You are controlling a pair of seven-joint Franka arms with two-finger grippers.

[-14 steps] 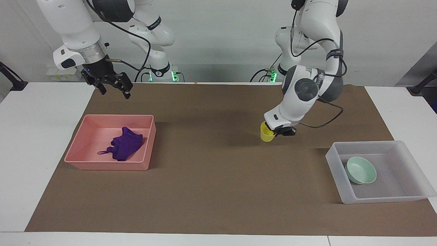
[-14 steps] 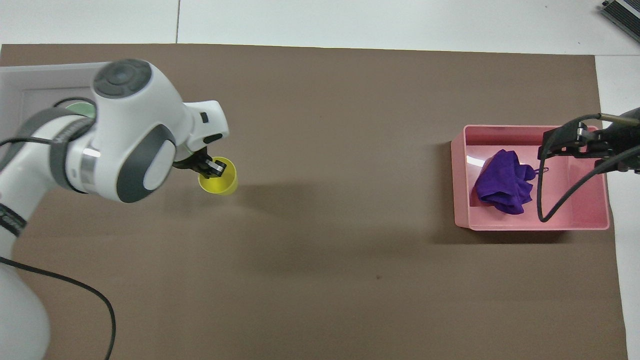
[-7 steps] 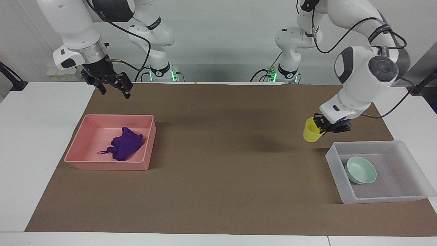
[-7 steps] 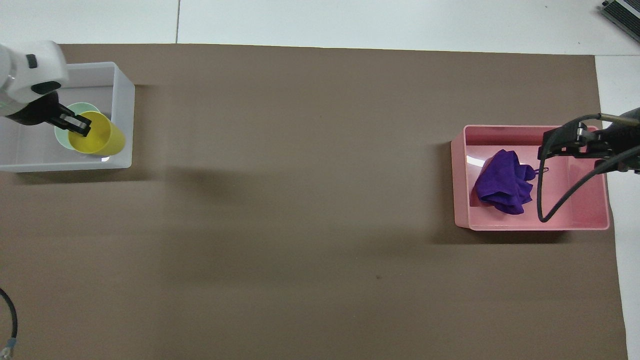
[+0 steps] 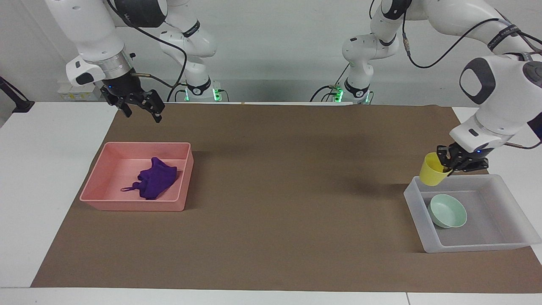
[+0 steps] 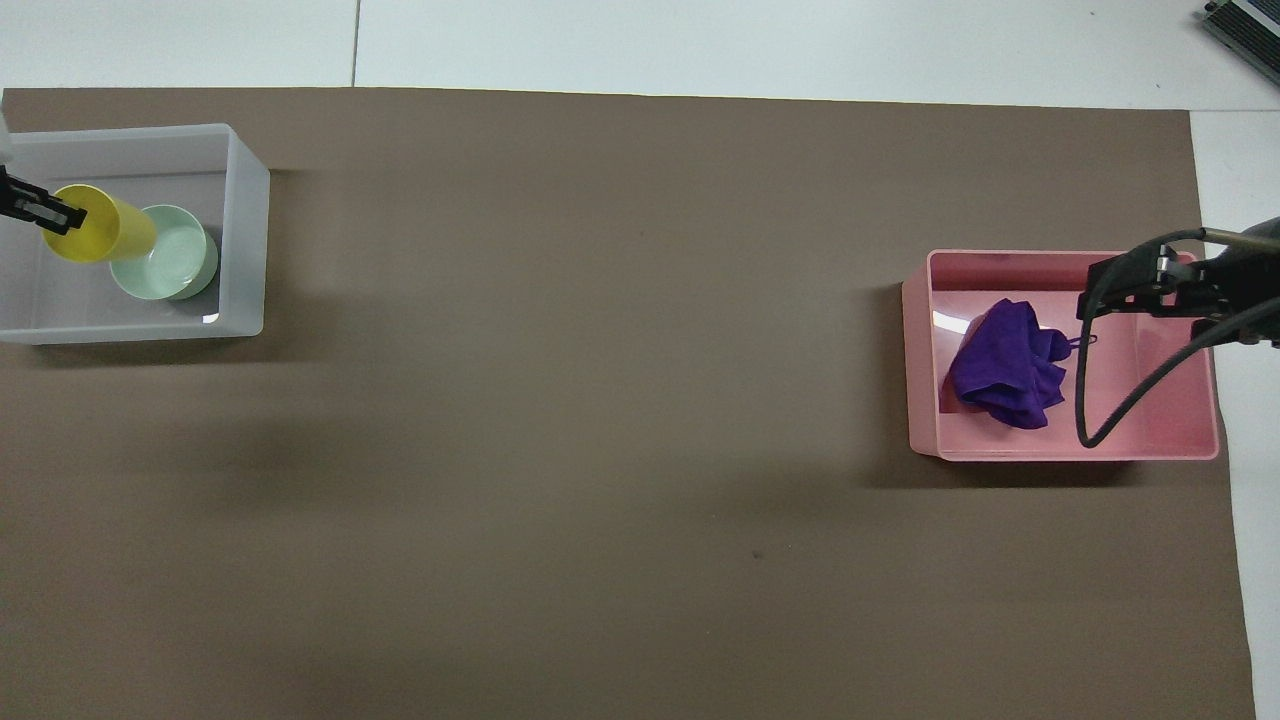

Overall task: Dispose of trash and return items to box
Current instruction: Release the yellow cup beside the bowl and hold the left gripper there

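Note:
My left gripper (image 5: 449, 163) is shut on the rim of the yellow cup (image 5: 432, 170) and holds it tilted in the air over the translucent box (image 5: 474, 246), above the box's inside. The overhead view shows the left gripper (image 6: 45, 210), the cup (image 6: 100, 227) and the box (image 6: 246, 240). The mint-green bowl (image 5: 447, 211) lies in the box, and it shows beside the cup in the overhead view (image 6: 170, 255). The purple cloth (image 5: 156, 180) with its string loop lies in the pink tray (image 5: 135, 206). My right gripper (image 5: 143, 115) waits open and empty in the air over the tray.
A brown mat (image 5: 271, 203) covers the table's middle; the white tabletop (image 5: 38, 178) shows at both ends. The pink tray (image 6: 1170, 425) with the cloth (image 6: 1005, 368) stands at the right arm's end, and the right gripper's (image 6: 1135, 288) black cable hangs over it.
My left gripper has carried the yellow cup from the mat's middle toward its own end, to over the box. The right arm has not moved.

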